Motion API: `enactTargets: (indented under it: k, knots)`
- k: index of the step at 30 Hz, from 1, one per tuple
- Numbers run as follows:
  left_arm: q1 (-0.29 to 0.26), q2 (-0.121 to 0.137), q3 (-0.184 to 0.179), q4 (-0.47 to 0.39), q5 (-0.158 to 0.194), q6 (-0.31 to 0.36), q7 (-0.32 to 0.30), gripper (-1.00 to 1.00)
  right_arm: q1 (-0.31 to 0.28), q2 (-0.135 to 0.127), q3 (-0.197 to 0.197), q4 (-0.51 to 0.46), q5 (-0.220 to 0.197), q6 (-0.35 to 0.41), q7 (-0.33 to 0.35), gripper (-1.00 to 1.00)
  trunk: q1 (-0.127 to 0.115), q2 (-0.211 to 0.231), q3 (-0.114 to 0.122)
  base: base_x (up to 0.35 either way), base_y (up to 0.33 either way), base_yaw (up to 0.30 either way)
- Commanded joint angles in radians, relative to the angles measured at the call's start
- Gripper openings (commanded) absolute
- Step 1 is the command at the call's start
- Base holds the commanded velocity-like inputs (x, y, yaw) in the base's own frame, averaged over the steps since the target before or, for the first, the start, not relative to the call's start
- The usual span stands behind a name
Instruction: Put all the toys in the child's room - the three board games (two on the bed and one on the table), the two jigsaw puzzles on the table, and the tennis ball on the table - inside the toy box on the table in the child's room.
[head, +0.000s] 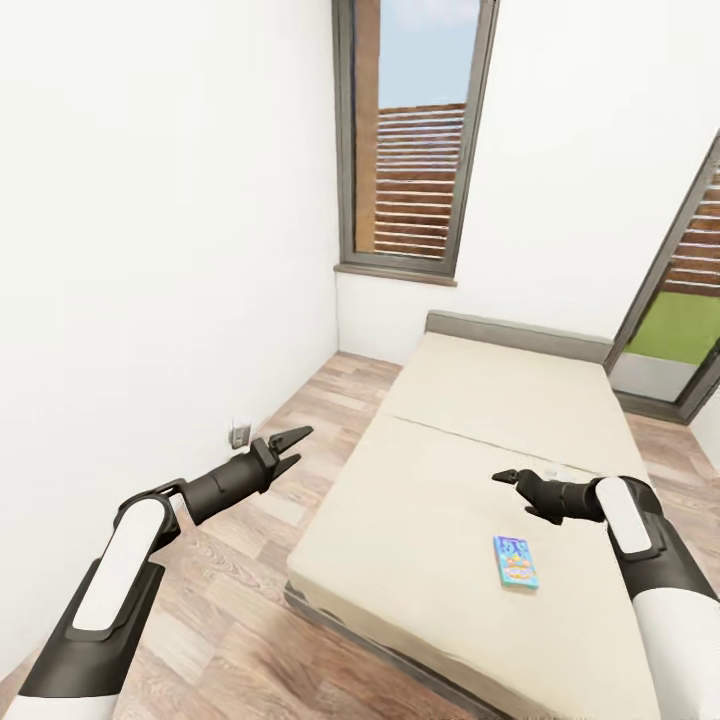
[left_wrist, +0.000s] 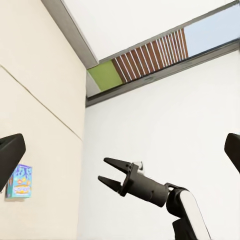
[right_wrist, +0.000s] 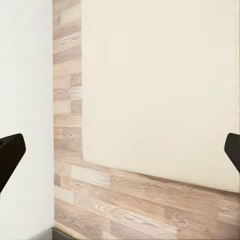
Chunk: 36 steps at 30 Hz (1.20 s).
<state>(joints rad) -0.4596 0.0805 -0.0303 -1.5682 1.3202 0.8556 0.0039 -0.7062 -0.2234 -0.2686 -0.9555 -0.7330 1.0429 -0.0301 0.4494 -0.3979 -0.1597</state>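
The right gripper hangs over the bed with its two fingers parted and nothing between them, a little beyond the small blue-purple board game and slightly left of it. That box lies flat on the beige mattress, near the right side of the near end, clear of the edge. My reading is that the arm is held out over the mattress so the jaws are ready to drop onto the box, though it is not yet over it and would have to draw back toward the robot first.

The left gripper is also spread and empty, stretched forward over the wood-plank floor between the white wall and the left edge of the bed (probably just parked out of the way, since nothing of the task lies on that side). Its own camera looks across at the right gripper with its prongs apart, and catches the board game on the mattress.

The box is thin and lies flush on a soft surface, so a pinch from above may need the fingers to press in along its edges; it could slide rather than lift. A window stands in the far wall beyond the bed, and a glass door at the far right.
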Motion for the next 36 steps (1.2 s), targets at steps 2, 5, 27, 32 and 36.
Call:
enactTargets:
  k: [2, 5, 27, 32, 36]
  knots:
    - [-0.001, 0.001, 0.000, 0.000, 0.001, 0.002, 0.001, 1.00, -0.003, 0.001, -0.001, 0.009, 0.008, 0.004, -0.002, 1.00, 0.001, -0.002, -0.001, 0.000, -0.130, -0.181]
    - [-0.001, 0.001, 0.000, 0.000, 0.001, 0.000, 0.002, 1.00, -0.004, 0.002, 0.004, 0.016, 0.023, -0.019, 0.000, 1.00, 0.001, -0.002, 0.000, 0.000, -0.206, -0.105]
    - [-0.001, -0.001, -0.001, 0.002, 0.001, -0.004, 0.002, 1.00, -0.003, 0.001, 0.144, 0.017, 0.036, -0.055, 0.000, 1.00, 0.001, -0.002, 0.000, 0.000, -0.304, 0.162]
    - [-0.001, -0.002, -0.001, 0.002, 0.001, -0.004, 0.002, 1.00, -0.002, 0.001, 0.143, 0.018, 0.033, -0.053, 0.006, 1.00, 0.001, -0.002, 0.000, 0.000, -0.314, 0.224]
    - [-0.001, -0.002, -0.002, 0.002, 0.001, -0.004, 0.002, 1.00, -0.001, 0.001, 0.146, 0.020, 0.031, -0.053, 0.011, 1.00, 0.001, -0.002, 0.000, 0.000, -0.314, 0.047]
